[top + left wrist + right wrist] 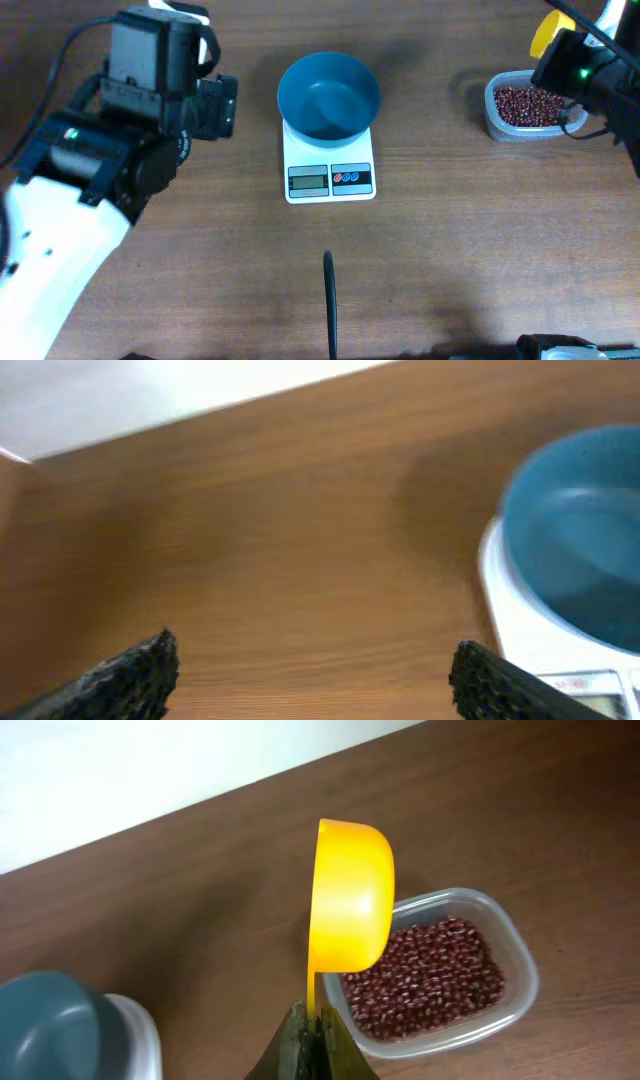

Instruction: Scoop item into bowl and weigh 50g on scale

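R gripper (312,1040) pinches scoop (350,900); beans (430,975) red-brown

clear tub (497,125), yellow scoop (545,35), black strip (329,300)
tub near the table's (480,250) far right corner, scoop beside it; strip at near edge

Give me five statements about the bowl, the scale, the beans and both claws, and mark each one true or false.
1. The blue bowl sits on the scale. True.
2. The beans lie in the clear tub. True.
3. The bowl holds a heap of beans. False: it looks empty.
4. The right claw is shut on the handle of the yellow scoop. True.
5. The left claw grips the bowl's rim. False: it is open with nothing between its fingers, over bare table beside the scale.
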Available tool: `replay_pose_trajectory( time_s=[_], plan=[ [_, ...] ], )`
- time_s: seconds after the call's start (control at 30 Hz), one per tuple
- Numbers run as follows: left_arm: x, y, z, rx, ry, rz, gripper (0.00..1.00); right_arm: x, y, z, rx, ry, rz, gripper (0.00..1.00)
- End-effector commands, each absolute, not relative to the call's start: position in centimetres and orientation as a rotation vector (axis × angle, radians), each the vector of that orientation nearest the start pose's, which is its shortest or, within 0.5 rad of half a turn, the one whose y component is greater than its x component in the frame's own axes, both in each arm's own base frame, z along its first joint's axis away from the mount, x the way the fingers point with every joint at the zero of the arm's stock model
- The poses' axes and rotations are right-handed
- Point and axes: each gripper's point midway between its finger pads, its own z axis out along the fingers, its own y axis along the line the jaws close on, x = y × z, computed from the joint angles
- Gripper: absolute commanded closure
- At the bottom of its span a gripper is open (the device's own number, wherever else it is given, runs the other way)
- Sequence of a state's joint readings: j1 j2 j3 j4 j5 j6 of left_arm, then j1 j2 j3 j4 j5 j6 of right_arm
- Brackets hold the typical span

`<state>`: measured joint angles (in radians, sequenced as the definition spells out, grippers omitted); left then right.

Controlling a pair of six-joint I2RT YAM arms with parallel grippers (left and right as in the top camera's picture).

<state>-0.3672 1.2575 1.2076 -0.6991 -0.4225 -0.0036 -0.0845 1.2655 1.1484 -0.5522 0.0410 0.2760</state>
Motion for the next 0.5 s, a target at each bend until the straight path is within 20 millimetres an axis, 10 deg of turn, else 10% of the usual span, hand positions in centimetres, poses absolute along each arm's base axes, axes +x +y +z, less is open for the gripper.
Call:
replay_pose_trajectory(
  time_s=[0.0, 0.07, 0.27, 0.47],
  plan=[
    [36.1, -10.7, 21.7, 0.351, 2.361, 0.027, 0.01, 38.5, -5.3, 25.5, 0.451, 2.156, -0.021, 0.96],
    [35.6, -13.0, 21.0, 0.415, 2.388, -0.132, 0.05, 38.8, -5.4, 25.3, 0.452, 2.155, -0.024, 0.96],
    [33.5, -18.2, 18.8, 0.580, 2.451, -0.440, 1.00, 40.0, -5.5, 24.8, 0.448, 2.147, -0.026, 0.96],
    [30.2, -23.9, 12.5, 0.826, 2.596, -0.467, 1.00, 40.5, -7.3, 25.1, 0.483, 2.113, -0.046, 0.96]
  ],
)
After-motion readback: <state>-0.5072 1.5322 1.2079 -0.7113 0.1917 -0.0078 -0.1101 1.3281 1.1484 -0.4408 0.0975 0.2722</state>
